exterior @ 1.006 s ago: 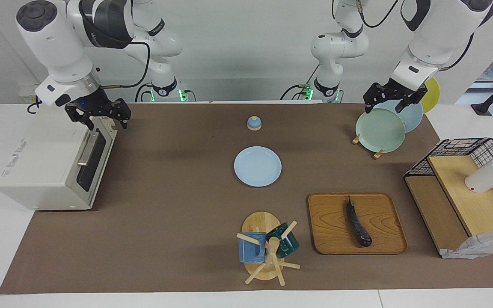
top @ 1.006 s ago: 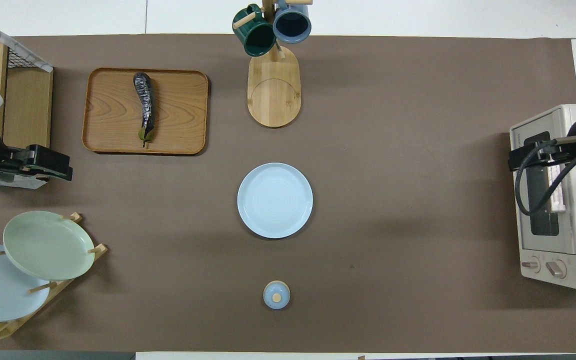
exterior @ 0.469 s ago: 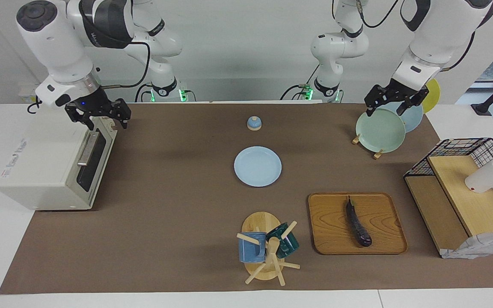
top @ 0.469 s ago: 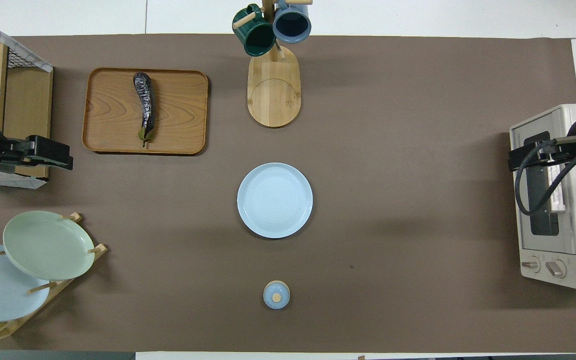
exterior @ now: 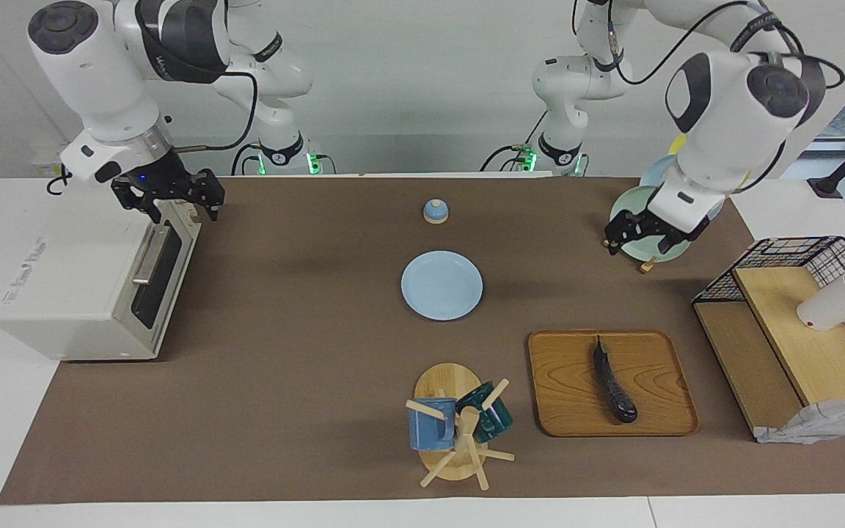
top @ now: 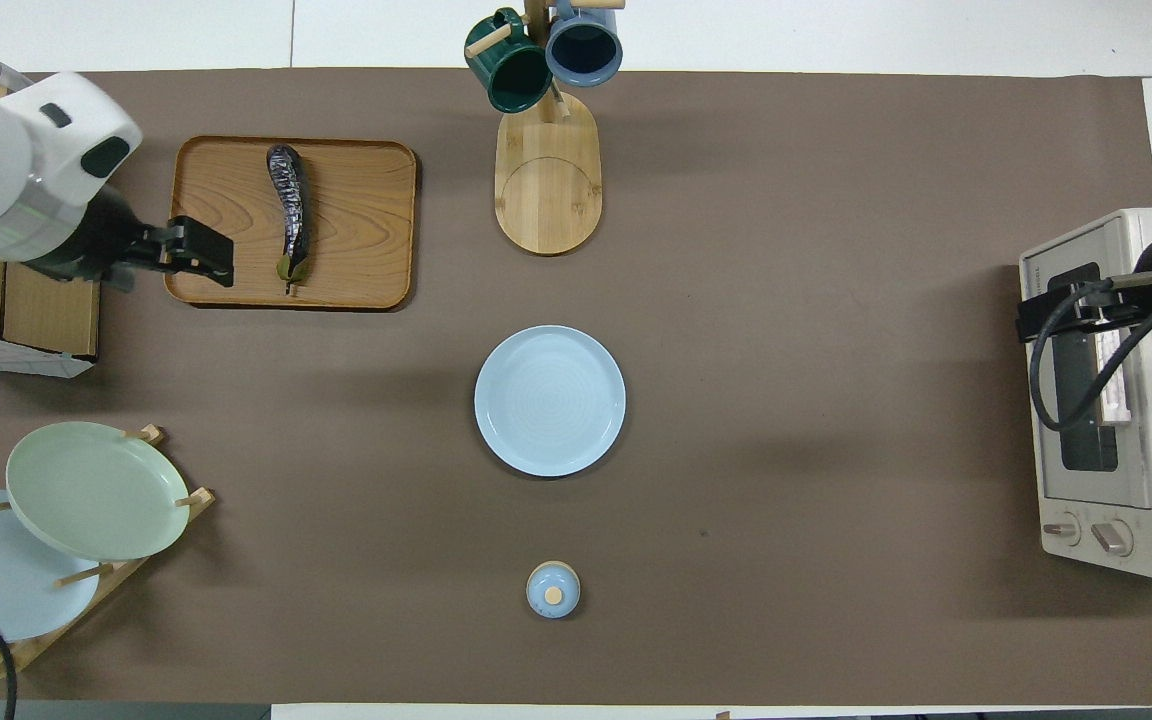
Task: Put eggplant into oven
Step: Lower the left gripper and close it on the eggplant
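Left gripper (exterior: 646, 238), fingers apart and empty, hangs in the air over the brown mat near the plate rack (exterior: 650, 260), at the edge of the wooden tray (top: 236, 290) as seen from overhead. It touches nothing. Right gripper (exterior: 169, 198), also spread and empty, hovers over the top front corner of the oven (exterior: 70, 293), just above the bar handle (exterior: 150, 254) of the door, which appears shut.

Eggplant (exterior: 613, 381) lies crosswise on the wooden tray, at the left arm's end of the table, well apart from the oven at the right arm's end.

Step in hand, as judged: the approach, with the left arm heading for the eggplant and the right arm placed to open the door. The next move calls for the left gripper to come down over the middle of the eggplant, its fingers set across the slim body, while the oven door stays shut.
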`<state>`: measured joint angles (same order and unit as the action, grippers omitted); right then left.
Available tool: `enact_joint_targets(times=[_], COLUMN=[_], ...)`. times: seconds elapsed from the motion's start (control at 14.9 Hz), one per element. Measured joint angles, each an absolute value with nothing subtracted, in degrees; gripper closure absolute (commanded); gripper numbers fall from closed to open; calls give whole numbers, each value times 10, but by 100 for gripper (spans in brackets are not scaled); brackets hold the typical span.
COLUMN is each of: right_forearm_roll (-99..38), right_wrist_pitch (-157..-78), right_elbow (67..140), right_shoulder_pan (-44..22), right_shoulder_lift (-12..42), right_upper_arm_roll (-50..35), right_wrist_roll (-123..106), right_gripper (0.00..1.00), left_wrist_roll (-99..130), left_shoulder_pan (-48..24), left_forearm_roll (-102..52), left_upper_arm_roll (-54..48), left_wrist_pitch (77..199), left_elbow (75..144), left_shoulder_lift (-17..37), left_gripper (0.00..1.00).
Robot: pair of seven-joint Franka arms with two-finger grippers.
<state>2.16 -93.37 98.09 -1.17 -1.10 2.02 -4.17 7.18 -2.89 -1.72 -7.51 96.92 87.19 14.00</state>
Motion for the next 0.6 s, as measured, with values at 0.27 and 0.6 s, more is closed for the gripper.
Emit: enact_joint_targets(times=[0.27, 0.6], right_forearm_roll=[22, 22], right_wrist_pitch=[-934, -934], right_elbow=[981, 981], right_shoulder_pan=[-12, -12], right_shoulder_lift=[-11, -11], right_upper_arm_roll=[20, 20], right_wrist_roll=[-42, -42], right_gripper=[0, 0], left_wrist_roll=[71, 54], left_shoulder_pan=[-34, -33], left_forearm_roll=[20, 43], left_upper_arm_roll=[-75, -73], left_wrist_pitch=[1056, 1165], left_elbow=[816, 791], left_shoulder_lift=[277, 365], left_gripper=[0, 0])
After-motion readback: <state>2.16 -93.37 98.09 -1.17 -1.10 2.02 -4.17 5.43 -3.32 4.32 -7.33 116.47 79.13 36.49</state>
